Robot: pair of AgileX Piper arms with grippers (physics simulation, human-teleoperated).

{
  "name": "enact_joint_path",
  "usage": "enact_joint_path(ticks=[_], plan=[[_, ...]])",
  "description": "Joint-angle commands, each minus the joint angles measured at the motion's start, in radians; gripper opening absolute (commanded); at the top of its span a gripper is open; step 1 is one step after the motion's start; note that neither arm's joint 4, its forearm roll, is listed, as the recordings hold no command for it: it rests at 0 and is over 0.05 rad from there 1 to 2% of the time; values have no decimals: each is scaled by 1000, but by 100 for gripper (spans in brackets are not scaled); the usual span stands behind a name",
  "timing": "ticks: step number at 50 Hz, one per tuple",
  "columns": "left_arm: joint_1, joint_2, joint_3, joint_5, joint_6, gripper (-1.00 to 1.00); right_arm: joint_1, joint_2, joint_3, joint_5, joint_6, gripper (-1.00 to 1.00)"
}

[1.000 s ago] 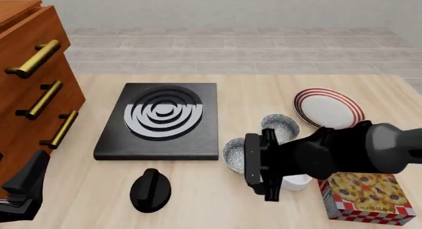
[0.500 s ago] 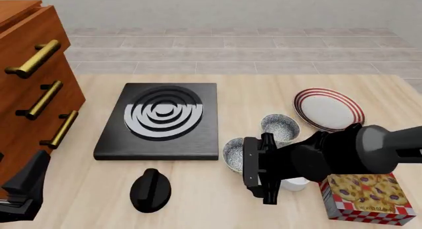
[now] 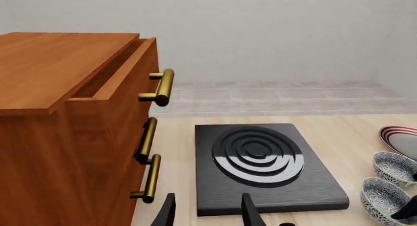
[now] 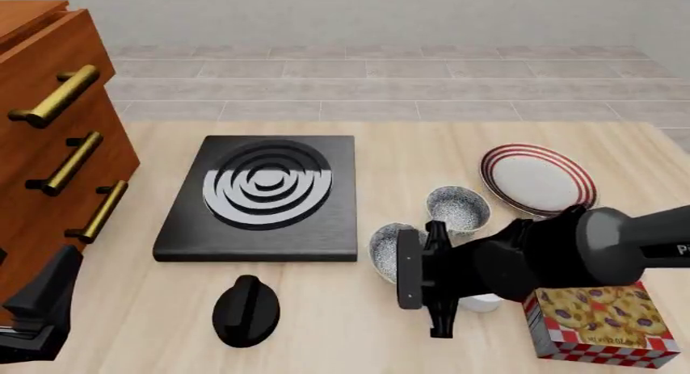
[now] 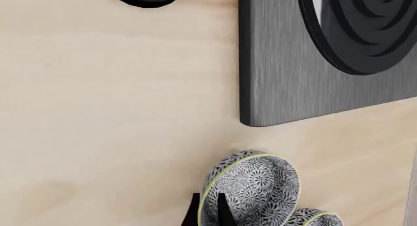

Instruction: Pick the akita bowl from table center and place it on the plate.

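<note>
The akita bowl, grey-blue speckled, sits tipped just right of the table's middle; it also shows in the wrist views. My right gripper reaches in from the right, its two fingers pinched on the bowl's near rim. A second bowl like it stands just behind and to the right. Further back right lies the plate, white with red stripes, with nothing on it. My left gripper hangs open at the near left, far from the bowls.
A black burner slab lies left of the bowls, with a black knob in front of it. A wooden dresser fills the left side. A white ramekin and a cookie box sit under my right arm.
My right gripper slid a little left and lower onto the akita bowl's rim and closed on it. The bowl is still tipped. The left arm stayed still.
</note>
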Motion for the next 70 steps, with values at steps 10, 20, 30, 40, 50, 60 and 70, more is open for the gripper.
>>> enact_joint_path(ticks=[10, 20, 30, 40, 50, 60, 70], plan=[[-3, -8, -3, 11, 1, 100, 18, 55, 40, -62, 7, -100], [-4, -7, -3, 9, 1, 100, 38, 23, 40, -40, 9, -100], [-5, -6, -6, 12, 2, 100, 42, -19, 40, -4, -4, -100], [-5, -1, -7, 6, -1, 100, 60, -130, 7, 114, -8, -100], [-7, -13, -8, 18, 0, 100, 71, -215, -25, 187, -13, -100], [-8, -13, -9, 21, 0, 100, 76, -275, -68, 251, -15, -100], [-9, -11, 1, 8, 0, 100, 44, -306, -113, 294, -7, -100]])
